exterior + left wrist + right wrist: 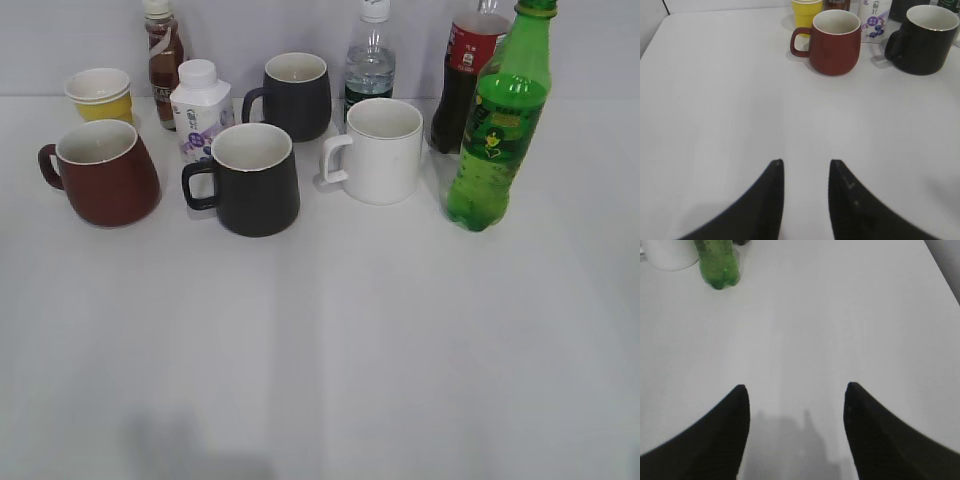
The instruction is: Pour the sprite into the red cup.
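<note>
Both tools are empty above the desk [400,330]: the left tool [806,167] narrowly parted, the right tool [795,390] wide open. The sprite [497,130] stands upright just right of the white mug [378,150]; the red cup [105,172] sits far left of it.

A translucent green bottle [497,130] with a green label, a brownish-red mug [103,171] white inside, two black mugs [254,179], a white mug [380,150], a yellow cup [100,94], white table [330,350].

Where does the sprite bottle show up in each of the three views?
Exterior view: sprite bottle upright at the right, beside the white mug.
Left wrist view: not in it.
Right wrist view: only its base, top left.
Shared landmark: the white mug, just left of the bottle in both.
</note>
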Robot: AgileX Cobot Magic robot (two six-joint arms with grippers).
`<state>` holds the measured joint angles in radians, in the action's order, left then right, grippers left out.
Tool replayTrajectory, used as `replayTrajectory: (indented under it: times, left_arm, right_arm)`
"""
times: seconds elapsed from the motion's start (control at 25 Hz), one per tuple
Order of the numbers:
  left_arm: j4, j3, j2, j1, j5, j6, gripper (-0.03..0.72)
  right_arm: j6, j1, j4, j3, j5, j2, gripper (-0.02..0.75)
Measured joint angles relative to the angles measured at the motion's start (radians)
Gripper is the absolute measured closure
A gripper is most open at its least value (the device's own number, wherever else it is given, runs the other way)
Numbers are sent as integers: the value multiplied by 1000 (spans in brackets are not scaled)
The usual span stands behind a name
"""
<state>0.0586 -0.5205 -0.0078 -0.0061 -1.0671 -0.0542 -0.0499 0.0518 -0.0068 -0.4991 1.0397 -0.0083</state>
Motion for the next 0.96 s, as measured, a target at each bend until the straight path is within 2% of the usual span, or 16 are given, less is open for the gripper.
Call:
replayTrajectory:
  times: [0.96]
  left_arm:
    - [0,0,0,0,0,0,448]
  right_arm:
    - [0,0,0,0,0,0,290]
